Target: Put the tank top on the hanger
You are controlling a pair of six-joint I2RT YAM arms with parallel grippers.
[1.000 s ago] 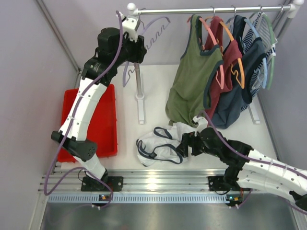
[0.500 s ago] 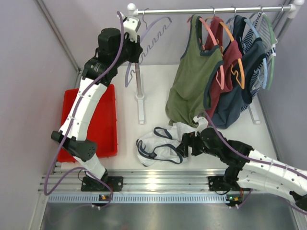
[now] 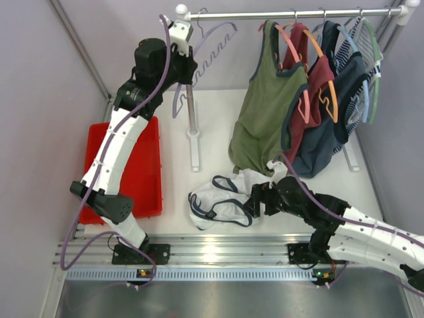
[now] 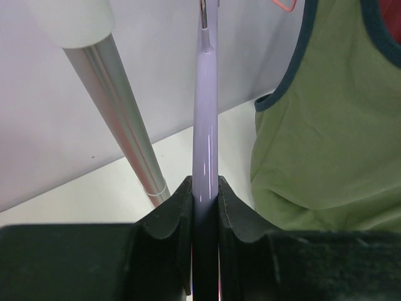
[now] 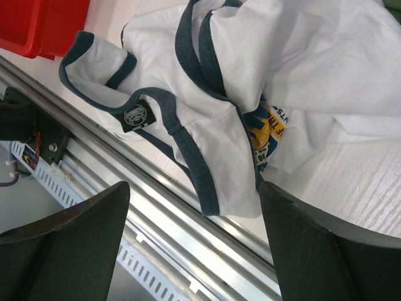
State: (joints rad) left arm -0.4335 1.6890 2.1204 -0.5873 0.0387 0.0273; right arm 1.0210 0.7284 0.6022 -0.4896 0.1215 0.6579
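The left gripper (image 4: 205,191), clamped on the hanger (image 3: 218,28), now sits slightly higher and further back than a second ago. The hanger rides up with it, so its upper arm and hook are closer to the rail (image 3: 298,13).

A red tray (image 3: 147,172) lies on the left side of the white desk (image 3: 215,119). A metal clothes rail (image 3: 265,14) runs across the back, carried on the left by a post (image 3: 191,112) that stands on the desk. On the rail's right half hangs an olive-green tank top (image 3: 262,126) with a pinkish-orange hanger (image 3: 287,41) at its neck. Bunched close beside it are a maroon top (image 3: 318,76), a navy garment (image 3: 324,152) and a striped one (image 3: 361,40). An aluminium track (image 3: 218,250) borders the desk's near edge.
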